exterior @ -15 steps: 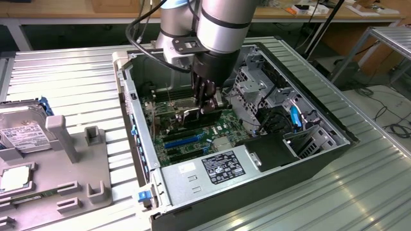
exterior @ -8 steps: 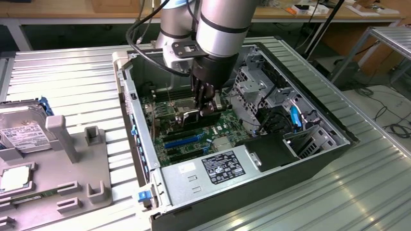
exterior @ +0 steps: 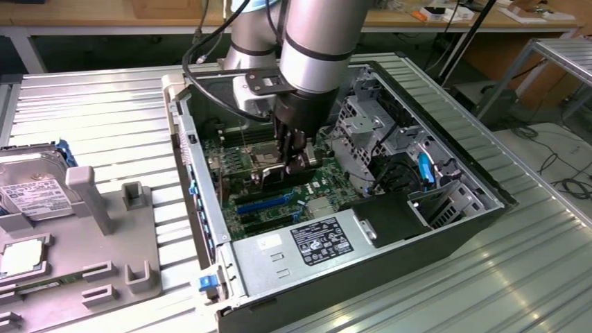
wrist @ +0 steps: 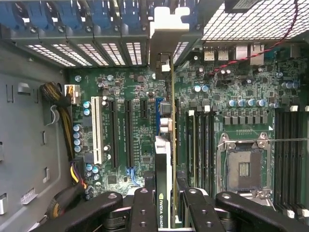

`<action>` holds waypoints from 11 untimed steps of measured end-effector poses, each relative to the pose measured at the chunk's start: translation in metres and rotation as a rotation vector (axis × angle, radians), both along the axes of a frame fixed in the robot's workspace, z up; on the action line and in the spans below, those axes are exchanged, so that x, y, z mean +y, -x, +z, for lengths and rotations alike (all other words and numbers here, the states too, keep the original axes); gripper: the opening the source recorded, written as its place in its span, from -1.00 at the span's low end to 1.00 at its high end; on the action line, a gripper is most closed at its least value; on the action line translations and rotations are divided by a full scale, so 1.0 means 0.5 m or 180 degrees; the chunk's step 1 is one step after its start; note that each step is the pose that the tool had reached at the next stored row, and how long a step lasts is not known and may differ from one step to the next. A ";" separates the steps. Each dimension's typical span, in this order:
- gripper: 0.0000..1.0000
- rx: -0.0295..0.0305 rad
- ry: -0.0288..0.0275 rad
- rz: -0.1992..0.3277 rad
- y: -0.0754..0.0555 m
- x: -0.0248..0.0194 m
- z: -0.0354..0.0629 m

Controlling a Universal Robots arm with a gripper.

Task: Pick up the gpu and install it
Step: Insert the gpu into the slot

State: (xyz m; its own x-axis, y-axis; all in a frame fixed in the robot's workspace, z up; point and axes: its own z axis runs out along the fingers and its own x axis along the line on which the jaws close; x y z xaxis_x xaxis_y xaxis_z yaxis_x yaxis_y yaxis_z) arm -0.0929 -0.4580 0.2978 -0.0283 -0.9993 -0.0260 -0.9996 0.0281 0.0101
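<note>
The gpu (wrist: 170,145) is seen edge-on in the wrist view, standing upright over the green motherboard (wrist: 125,87), and I cannot tell whether it touches the blue slot (wrist: 157,108) beside it. Its silver bracket (wrist: 168,29) sits at the case's rear slot openings. My gripper (wrist: 169,200) is shut on the card, one black finger (wrist: 143,205) on each side. In the exterior view my gripper (exterior: 294,158) reaches down inside the open computer case (exterior: 462,229), with the dark gpu (exterior: 277,177) below it above the motherboard.
An open CPU socket (wrist: 244,166) and memory slots (wrist: 200,140) lie beside the card. Cables (wrist: 67,145) run along the case wall. A power supply (exterior: 319,239) and drive cage (exterior: 370,125) crowd the case. A hard drive (exterior: 32,187) stands on the grey fixture (exterior: 120,243) at the exterior view's left.
</note>
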 end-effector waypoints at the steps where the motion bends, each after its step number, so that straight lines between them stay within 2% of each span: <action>1: -0.47 0.0000 0.0002 0.0000 0.000 -0.0001 0.000; 7: -0.47 0.0000 0.0004 0.0000 0.002 -0.0062 -0.002; 11: -0.47 0.0000 0.0007 0.0000 0.009 -0.0063 -0.004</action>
